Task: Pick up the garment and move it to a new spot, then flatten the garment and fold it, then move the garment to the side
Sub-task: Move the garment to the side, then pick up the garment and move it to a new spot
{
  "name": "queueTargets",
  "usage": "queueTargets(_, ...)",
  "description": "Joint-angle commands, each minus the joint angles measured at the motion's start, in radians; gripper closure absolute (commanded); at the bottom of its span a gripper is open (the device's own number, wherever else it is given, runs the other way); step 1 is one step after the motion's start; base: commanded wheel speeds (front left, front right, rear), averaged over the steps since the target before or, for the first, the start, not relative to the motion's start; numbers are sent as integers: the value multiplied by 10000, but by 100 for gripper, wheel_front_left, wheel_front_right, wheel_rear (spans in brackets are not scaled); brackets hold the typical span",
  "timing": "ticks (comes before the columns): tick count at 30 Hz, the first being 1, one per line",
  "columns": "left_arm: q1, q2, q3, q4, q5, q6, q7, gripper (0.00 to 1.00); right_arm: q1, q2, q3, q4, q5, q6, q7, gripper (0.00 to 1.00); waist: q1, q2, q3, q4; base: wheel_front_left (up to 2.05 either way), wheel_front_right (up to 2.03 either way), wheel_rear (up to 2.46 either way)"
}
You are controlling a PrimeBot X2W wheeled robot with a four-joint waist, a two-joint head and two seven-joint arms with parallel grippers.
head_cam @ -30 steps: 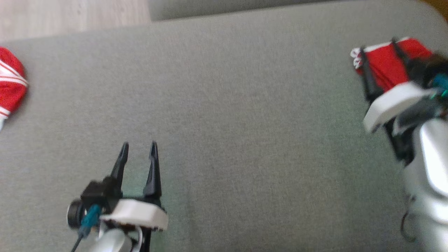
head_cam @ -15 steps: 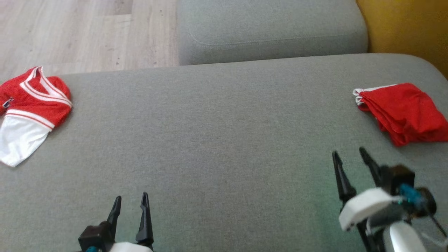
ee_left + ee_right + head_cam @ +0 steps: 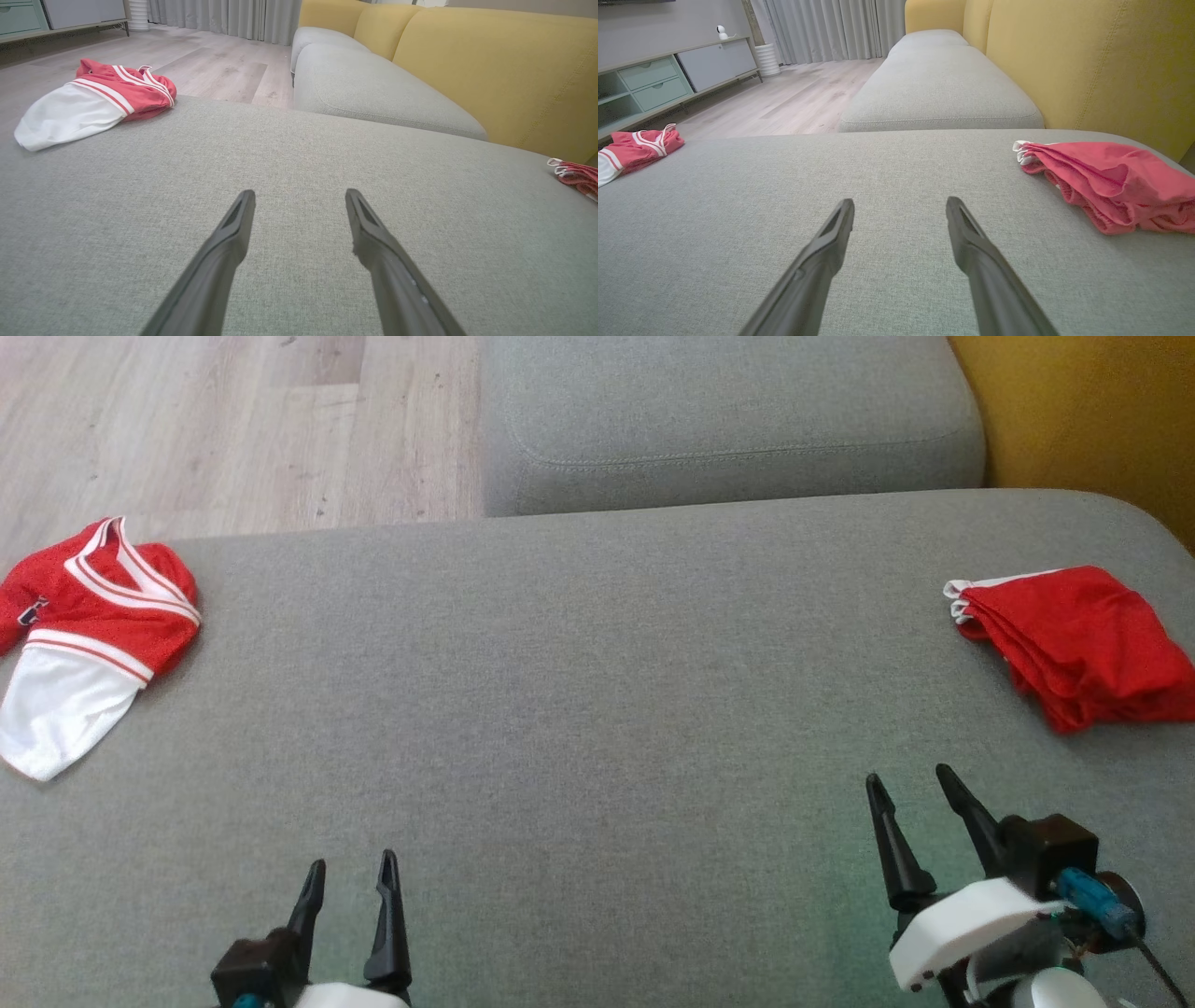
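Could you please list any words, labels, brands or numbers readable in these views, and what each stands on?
No text is readable in any view.
A small dark mark on the red and white jersey: too small and blurred to read.
On the folded red garment and the grey sofa cushion: no lettering visible.

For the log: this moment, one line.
left gripper: open, empty | right gripper: open, empty | red garment: folded, far right | red-white jersey: crumpled, far left
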Motion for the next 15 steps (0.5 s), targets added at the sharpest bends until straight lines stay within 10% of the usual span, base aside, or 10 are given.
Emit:
queueTargets(1,-378,75,413,-203,-50,-22,-120,0,-212,-31,283,-364,93,-7,-98,0,0,-1,-11,-5,0,0,0)
queueTargets(15,-568,164,295,-257,60,-15,-7,0,68,-30,5,-407,237,-7,-130,0,0,-1,-168,1643,0,0,0)
